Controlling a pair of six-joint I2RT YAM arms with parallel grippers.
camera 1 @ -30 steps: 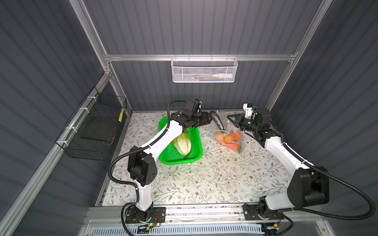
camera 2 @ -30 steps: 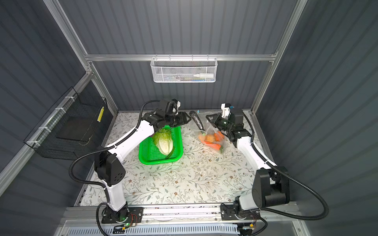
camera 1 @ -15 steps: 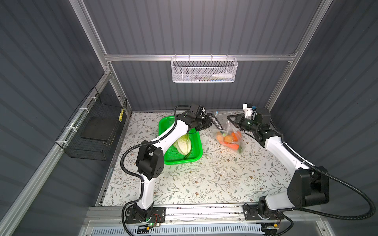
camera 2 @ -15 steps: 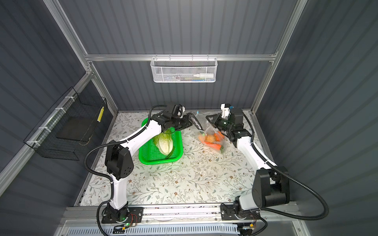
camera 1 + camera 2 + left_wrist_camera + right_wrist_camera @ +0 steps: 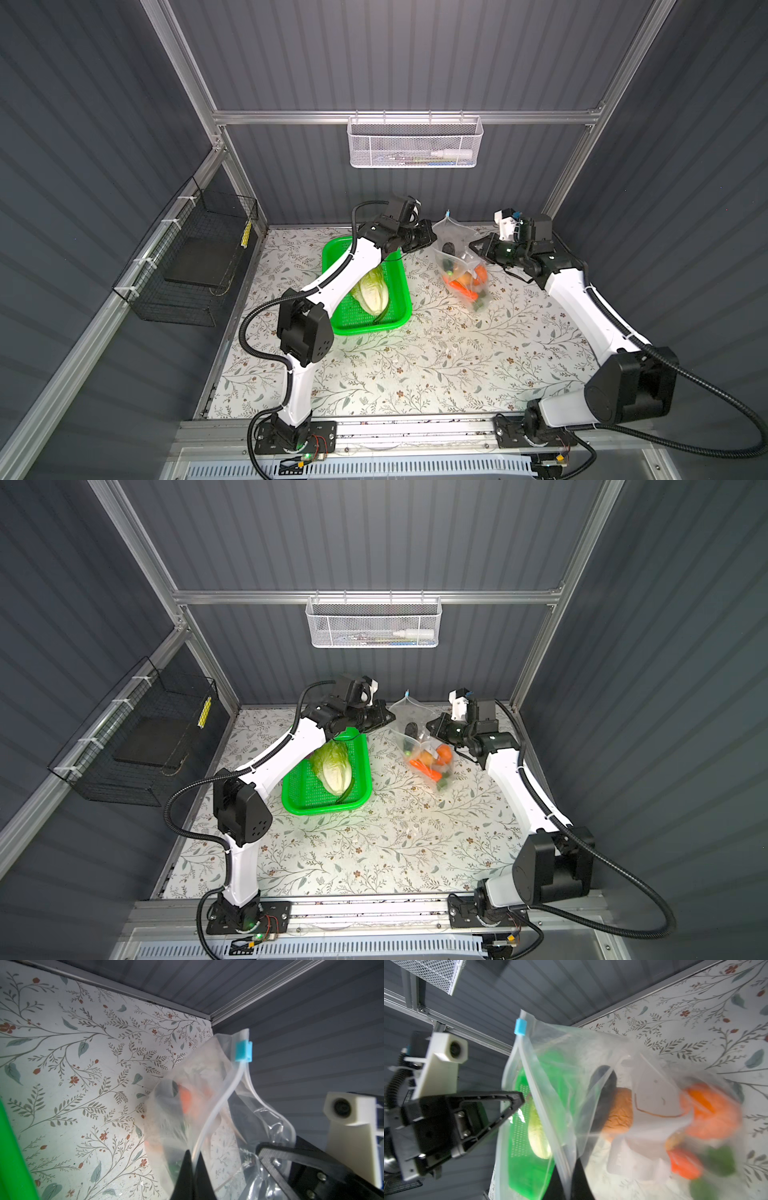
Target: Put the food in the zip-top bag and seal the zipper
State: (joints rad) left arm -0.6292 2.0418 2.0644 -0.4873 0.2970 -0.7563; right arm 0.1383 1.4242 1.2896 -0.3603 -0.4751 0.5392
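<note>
The clear zip-top bag (image 5: 459, 266) hangs between both grippers at the back of the table, its bottom resting on the cloth. My left gripper (image 5: 193, 1159) is shut on one lip of the bag's mouth, right at the zipper (image 5: 216, 1109). On the opposite lip my right gripper (image 5: 572, 1167) is also shut. The light-blue slider tab (image 5: 520, 1026) sits at the far upper end of the mouth. Inside lie a dark eggplant (image 5: 602, 1084), a tan potato (image 5: 620, 1111), an orange pumpkin piece (image 5: 712, 1113) and a carrot (image 5: 683, 1163). A pale-green napa cabbage (image 5: 372, 291) lies in the green basket (image 5: 399, 316).
The green basket stands left of the bag under my left arm. A white mesh basket (image 5: 413, 141) hangs on the back wall, and a black wire basket (image 5: 195, 257) on the left wall. The floral table (image 5: 415, 365) stretches forward to the front rail.
My left gripper was open near the bag's mouth and has shut on its lip. The left arm's elbow shifted a little inward and the bag's mouth now stands taller. The right arm shifted a little and its gripper turned.
</note>
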